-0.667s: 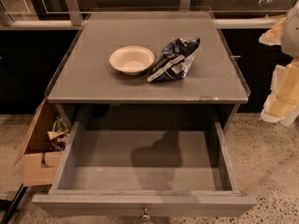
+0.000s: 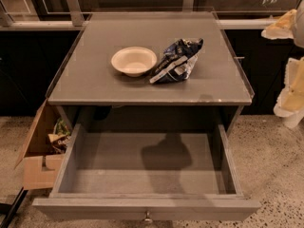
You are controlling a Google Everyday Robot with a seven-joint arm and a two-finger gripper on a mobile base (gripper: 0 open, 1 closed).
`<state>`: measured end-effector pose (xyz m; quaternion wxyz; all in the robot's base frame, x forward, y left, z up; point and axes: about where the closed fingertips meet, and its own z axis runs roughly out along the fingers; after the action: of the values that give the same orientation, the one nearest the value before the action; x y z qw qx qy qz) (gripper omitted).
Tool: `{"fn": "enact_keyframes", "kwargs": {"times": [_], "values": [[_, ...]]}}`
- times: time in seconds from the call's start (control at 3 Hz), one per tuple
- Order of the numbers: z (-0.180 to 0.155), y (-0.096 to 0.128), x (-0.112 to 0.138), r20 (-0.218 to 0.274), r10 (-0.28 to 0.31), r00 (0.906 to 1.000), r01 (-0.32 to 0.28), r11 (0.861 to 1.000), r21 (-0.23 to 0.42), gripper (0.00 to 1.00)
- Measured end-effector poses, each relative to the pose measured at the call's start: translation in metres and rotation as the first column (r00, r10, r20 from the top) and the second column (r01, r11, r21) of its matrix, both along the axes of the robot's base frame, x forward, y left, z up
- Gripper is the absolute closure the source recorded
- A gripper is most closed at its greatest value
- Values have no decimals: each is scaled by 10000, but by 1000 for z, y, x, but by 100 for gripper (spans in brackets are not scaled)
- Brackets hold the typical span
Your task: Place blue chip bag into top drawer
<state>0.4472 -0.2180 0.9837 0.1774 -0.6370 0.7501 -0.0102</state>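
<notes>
The blue chip bag [image 2: 175, 61] lies crumpled on the grey cabinet top [image 2: 95, 84], right of centre, touching the right side of a cream bowl [image 2: 134, 61]. The top drawer [image 2: 147, 208] is pulled fully open below the top. Its plain grey inside holds nothing, and a small metal knob [image 2: 147, 218] sits on its flat front. My gripper [image 2: 290, 91] shows as cream and yellow parts at the right edge of the camera view, to the right of the cabinet and well apart from the bag. It holds nothing that I can see.
A brown cardboard box [image 2: 38, 160] with some packets in it stands on the speckled floor left of the drawer. Dark cabinets and a metal rail [image 2: 71, 6] run behind the cabinet. A clear raised lip edges the cabinet top.
</notes>
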Motion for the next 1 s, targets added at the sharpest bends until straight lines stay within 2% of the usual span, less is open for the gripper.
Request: {"fn": "enact_keyframes", "kwargs": {"times": [0.33,0.67,1.0], "values": [[15,-2,14,186,1452,9892,-1457,9890,240,0],[32,-8,36,797,2501,9649,-2526,9673,236,0],[41,-10,62,1621,2784,9467,-2880,9568,387,0]]}}
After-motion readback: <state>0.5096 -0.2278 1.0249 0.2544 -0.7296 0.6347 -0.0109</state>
